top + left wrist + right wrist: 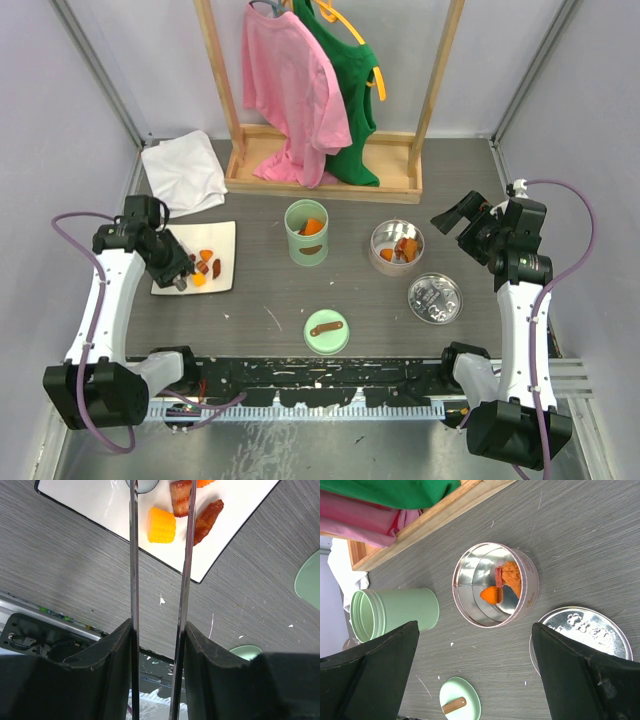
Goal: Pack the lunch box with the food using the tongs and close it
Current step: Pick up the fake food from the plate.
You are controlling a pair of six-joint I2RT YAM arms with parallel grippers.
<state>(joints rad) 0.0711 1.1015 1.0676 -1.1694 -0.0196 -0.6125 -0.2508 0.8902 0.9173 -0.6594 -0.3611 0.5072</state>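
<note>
Clenching the tongs (133, 555) in your left claw (159, 627), you have their arms pointing straight ahead over the plate (90, 500), food (161, 525) lying between them, while your right claw (475, 627) hangs released over the lunch box (477, 572).

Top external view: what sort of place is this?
Probably a lab test cell, not a kitchen: plain walls box in the grey table; a left arm and right arm are mounted at its edge; a clothes rack stands near the food.
</note>
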